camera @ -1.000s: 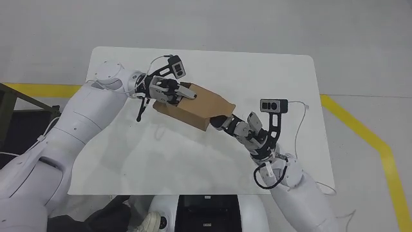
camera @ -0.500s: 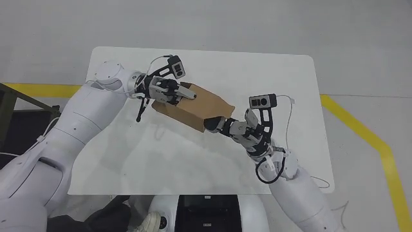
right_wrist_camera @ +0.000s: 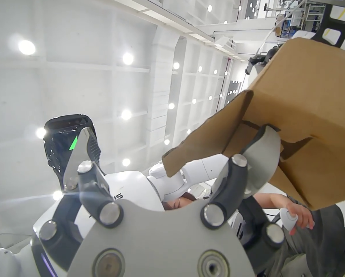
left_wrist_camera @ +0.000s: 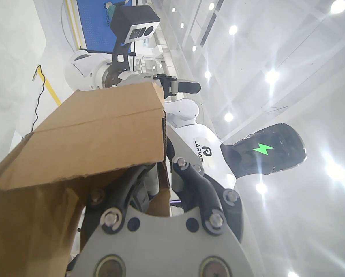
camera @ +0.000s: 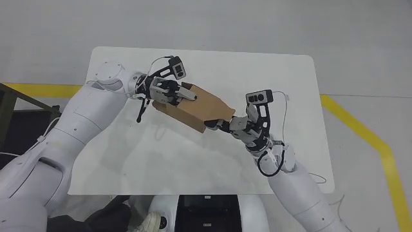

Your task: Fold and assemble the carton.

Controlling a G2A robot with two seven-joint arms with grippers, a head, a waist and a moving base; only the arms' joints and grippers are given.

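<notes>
A brown carton (camera: 199,106) hangs slanted above the white table (camera: 270,77), held between both arms. My left gripper (camera: 174,92) is shut on the carton's far-left end. In the left wrist view a cardboard wall (left_wrist_camera: 97,134) runs between that gripper's fingers (left_wrist_camera: 189,174). My right gripper (camera: 215,125) is at the carton's near-right end and stands open. In the right wrist view one grey finger (right_wrist_camera: 262,151) is tucked under an end flap (right_wrist_camera: 207,139) of the carton (right_wrist_camera: 305,110). The other finger (right_wrist_camera: 83,145) stands free in the air.
The table's bare top spreads all around the carton, with its front edge (camera: 193,193) near the robot. A yellow floor line (camera: 360,122) runs past the table's right side. A thin cable (camera: 293,106) trails from the right arm.
My right arm has moved left toward the carton's end, bringing its gripper against the end flap. The carton and the left arm have kept still.
</notes>
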